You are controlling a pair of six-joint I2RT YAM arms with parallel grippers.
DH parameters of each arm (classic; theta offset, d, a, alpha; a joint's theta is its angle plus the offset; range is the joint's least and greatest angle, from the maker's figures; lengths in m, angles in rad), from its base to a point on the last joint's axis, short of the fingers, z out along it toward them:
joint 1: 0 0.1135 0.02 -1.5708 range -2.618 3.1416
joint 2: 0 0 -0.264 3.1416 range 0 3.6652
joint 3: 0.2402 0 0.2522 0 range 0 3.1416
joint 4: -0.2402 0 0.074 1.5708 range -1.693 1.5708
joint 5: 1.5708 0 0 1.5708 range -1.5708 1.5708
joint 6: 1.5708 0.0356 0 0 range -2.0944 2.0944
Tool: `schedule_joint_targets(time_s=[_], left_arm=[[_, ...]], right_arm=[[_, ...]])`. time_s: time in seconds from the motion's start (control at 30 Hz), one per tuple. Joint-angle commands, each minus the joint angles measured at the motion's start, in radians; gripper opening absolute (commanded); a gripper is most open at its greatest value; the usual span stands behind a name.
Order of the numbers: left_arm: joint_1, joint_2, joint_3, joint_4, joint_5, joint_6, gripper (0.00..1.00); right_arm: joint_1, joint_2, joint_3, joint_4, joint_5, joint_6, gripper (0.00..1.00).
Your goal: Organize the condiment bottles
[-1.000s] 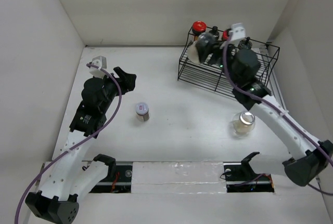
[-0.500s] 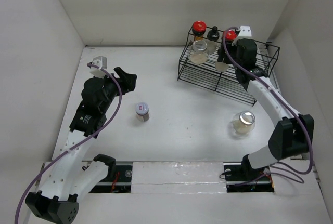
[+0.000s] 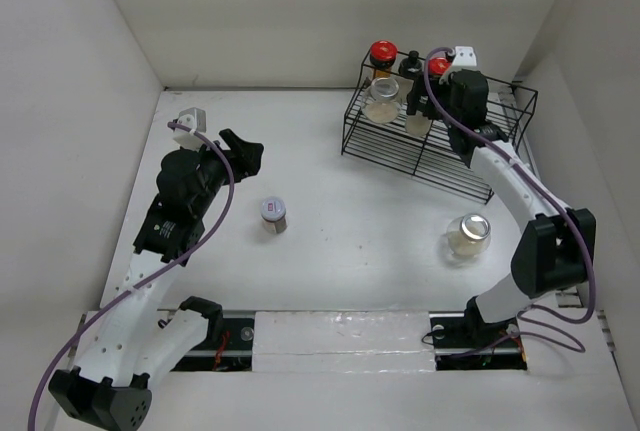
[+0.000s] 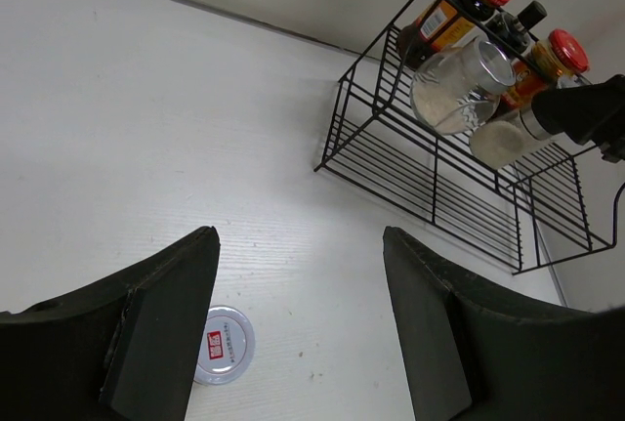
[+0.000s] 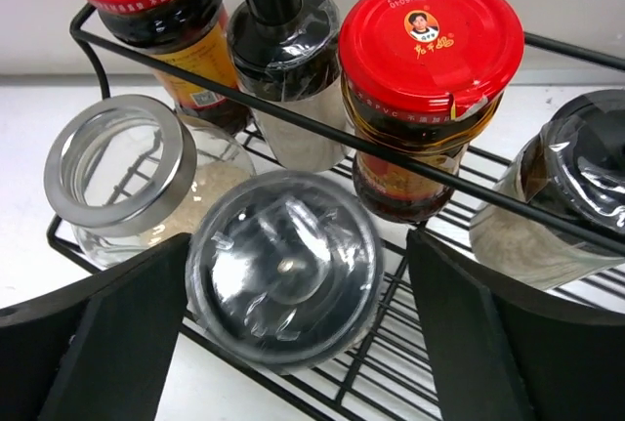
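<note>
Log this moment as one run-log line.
right hand open, straddling black-capped bottle in rack | left hand open, above table | grey-lidded shaker, clear jar on table

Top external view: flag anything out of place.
Two containers stand on the table outside the black wire rack: a grey-lidded shaker left of centre and a squat clear jar further right. Nothing looks spilled.
</note>
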Motion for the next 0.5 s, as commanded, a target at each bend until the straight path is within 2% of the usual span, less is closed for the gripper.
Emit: schedule_joint_targets(time_s=[0.0, 0.07, 0.17, 0.3, 0.47], left_arm=[[-0.003, -0.003, 0.007, 0.052, 0.011, 0.011, 0.64], [-0.003, -0.003, 0.007, 0.052, 0.020, 0.011, 0.64], [-0.003, -0.003, 0.007, 0.052, 0.020, 0.011, 0.64], [-0.003, -0.021, 0.007, 0.052, 0.020, 0.011, 0.64], [-0.003, -0.043, 0.007, 0.052, 0.031, 0.011, 0.64]], right_arm=[[0.012, -0.053, 0.046, 0.040, 0.038, 0.009, 0.94], [0.021, -0.107, 0.046, 0.030, 0.053, 0.009, 1.00], [0.035, -0.177, 0.020, -0.006, 0.116, 0.009, 1.00], [0.047, -0.350, -0.082, -0.083, 0.263, 0.094, 1.00], [0.038, -0.544, -0.282, -0.322, 0.389, 0.238, 1.00]])
